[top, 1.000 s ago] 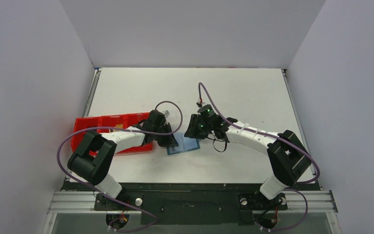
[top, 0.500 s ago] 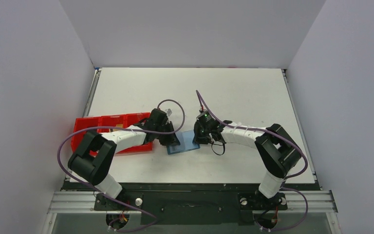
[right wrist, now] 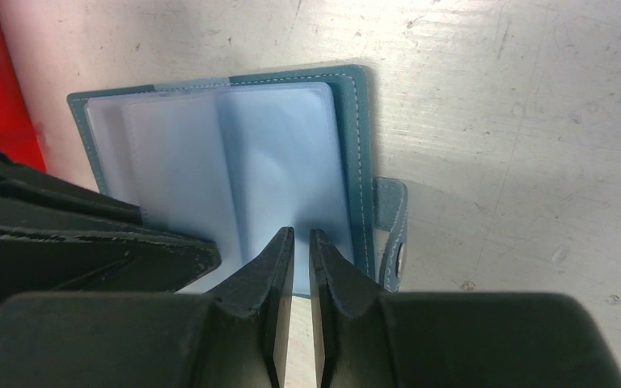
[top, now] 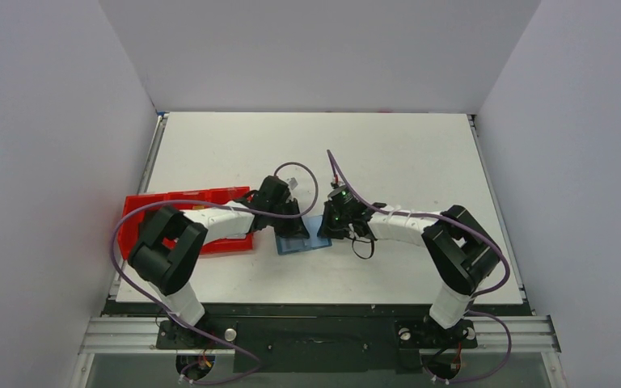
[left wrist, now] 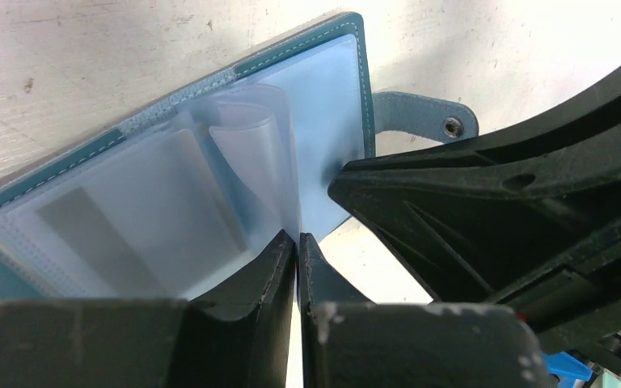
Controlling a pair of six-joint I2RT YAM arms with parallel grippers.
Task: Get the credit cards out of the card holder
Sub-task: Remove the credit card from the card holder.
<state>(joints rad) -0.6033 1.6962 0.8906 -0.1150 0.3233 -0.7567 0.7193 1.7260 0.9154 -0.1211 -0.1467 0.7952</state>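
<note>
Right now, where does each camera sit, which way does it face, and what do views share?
Top external: above and behind the bases, looking down on the table; both arms show, left tool and right tool meeting at the card holder.
Left wrist: on the left arm, looking along its fingers at the open holder; right tool shows too.
Right wrist: on the right arm, own fingers over the holder from the opposite side; left tool, red tray at left.
All share the holder.
</note>
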